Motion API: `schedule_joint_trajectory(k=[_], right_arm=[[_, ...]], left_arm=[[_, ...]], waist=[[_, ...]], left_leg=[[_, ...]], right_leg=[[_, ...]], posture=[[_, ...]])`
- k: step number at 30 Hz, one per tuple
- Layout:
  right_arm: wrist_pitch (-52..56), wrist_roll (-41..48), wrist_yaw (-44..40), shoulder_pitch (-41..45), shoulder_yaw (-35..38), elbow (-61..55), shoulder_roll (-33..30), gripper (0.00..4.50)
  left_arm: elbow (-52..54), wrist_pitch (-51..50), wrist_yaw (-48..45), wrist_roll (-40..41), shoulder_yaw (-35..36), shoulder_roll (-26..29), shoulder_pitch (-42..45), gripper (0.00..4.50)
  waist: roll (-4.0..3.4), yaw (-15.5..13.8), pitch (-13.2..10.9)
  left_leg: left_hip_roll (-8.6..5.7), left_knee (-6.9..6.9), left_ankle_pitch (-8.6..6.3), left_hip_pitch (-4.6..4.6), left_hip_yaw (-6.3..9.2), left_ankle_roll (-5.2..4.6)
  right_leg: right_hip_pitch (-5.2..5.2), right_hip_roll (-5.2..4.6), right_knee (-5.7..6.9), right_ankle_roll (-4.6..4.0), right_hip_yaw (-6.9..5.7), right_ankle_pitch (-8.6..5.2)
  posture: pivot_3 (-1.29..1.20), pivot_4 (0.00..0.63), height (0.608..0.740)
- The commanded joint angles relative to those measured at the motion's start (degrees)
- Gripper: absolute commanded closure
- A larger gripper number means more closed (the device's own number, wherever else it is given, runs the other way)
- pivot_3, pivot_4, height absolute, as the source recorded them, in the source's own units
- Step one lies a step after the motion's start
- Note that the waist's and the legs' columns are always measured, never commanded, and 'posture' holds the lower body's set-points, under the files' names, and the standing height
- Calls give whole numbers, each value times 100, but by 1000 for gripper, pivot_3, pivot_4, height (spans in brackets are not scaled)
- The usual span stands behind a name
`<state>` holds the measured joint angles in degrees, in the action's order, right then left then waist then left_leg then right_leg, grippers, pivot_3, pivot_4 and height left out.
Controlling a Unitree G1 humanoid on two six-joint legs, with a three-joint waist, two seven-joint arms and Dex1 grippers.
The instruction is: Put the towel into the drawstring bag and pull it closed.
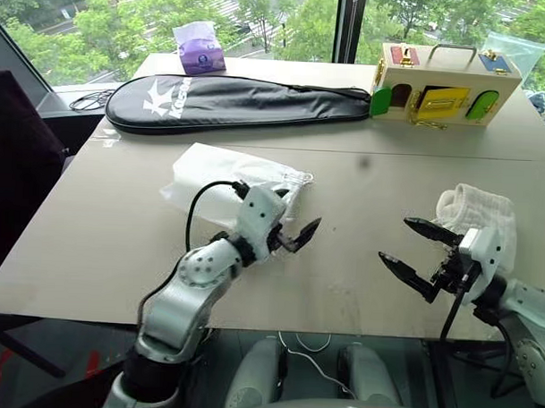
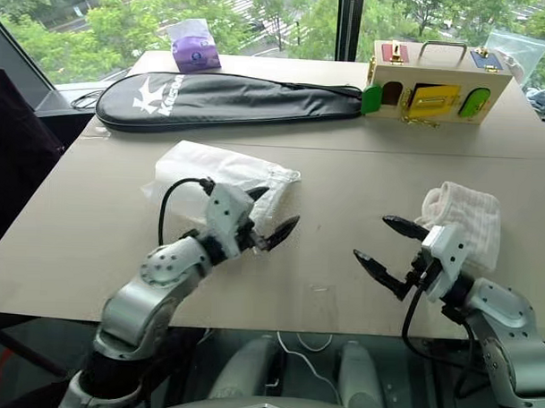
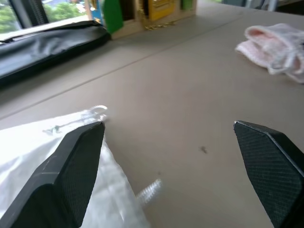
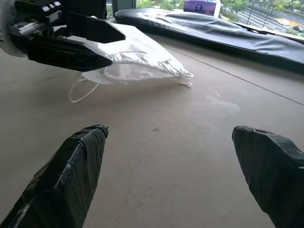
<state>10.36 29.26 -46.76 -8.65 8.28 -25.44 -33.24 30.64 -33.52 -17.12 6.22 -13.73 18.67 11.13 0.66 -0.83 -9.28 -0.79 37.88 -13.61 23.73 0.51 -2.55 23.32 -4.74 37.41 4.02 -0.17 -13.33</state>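
Observation:
The drawstring bag (image 1: pixel 221 177) lies flat on the tan table (image 1: pixel 363 180), left of centre, thin and white, with its gathered mouth and a loose cord (image 4: pixel 78 92) toward the table's middle. My left gripper (image 1: pixel 298 234) hovers open and empty just off the bag's mouth end, its fingers (image 3: pixel 80 161) spread wide. The towel (image 1: pixel 480 211), off-white and ribbed, lies bunched at the right. Open and empty, my right gripper (image 1: pixel 394 240) hangs left of the towel and points toward the bag. In the right wrist view the left gripper (image 4: pixel 95 42) stands in front of the bag (image 4: pixel 137 61).
A long black racket cover (image 1: pixel 231 102) lies across the back of the table, with a purple tissue pack (image 1: pixel 199 49) behind it. A wooden box with coloured doors (image 1: pixel 442 85) stands at the back right. A dark chair (image 1: pixel 14 168) is at the left.

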Motion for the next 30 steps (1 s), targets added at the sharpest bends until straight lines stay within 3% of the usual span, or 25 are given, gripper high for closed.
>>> schedule_joint_trajectory(k=[1, 7, 18, 23, 25, 26, 30], right_arm=[[61, 85, 81, 32, 65, -294, -6, 0], [154, 153, 88, -94, 237, -449, -144, 0], [135, 180, 26, -196, 290, -483, -205, 0], [93, 142, 6, -168, 213, -432, -159, 0], [75, 120, 0, -147, 190, -402, -144, 0], [69, 116, -3, -140, 185, -395, -138, 0], [49, 76, -4, -69, 159, -345, -94, 0]], left_arm=[[-275, -128, 940, -1060, -475, -354, 365, 24], [-557, -752, 1223, -1944, -1007, -555, 701, 24], [68, -1619, 1348, -2600, -669, -502, 230, 24], [78, -1406, 1380, -2763, -426, -348, 180, 1431], [66, -1224, 1337, -2790, -414, -285, 169, 2415], [67, -1124, 1297, -2784, -424, -251, 157, 2589], [-18, -800, 1230, -2812, -397, -133, 148, 4323]], waist=[[2, -2, -1], [5, 0, -4], [7, 2, -5], [9, -2, -6], [9, -3, -6], [9, -3, -6], [9, -4, -6]], left_leg=[[0, 1, 0, 0, 0, 0], [0, 5, 0, 2, 2, 0], [3, 7, 0, 3, 5, 0], [3, 13, 0, 5, 5, 0], [3, 13, -1, 5, 6, -1], [3, 13, -1, 5, 7, 0], [3, 13, -1, 6, 6, 0]], right_leg=[[-1, 0, 0, 0, 0, 0], [-1, 3, 0, 1, 0, -1], [-1, 2, 0, 0, -1, -2], [-2, -1, 0, -7, -2, -5], [-1, -1, 0, -7, -3, -5], [-1, -2, 0, -7, -3, -5], [-1, -3, 0, -7, -3, -5]], posture=[[0, 150, 740], [0, 150, 740], [0, 150, 740], [0, 150, 740], [0, 150, 740], [0, 150, 740], [0, 150, 740]])
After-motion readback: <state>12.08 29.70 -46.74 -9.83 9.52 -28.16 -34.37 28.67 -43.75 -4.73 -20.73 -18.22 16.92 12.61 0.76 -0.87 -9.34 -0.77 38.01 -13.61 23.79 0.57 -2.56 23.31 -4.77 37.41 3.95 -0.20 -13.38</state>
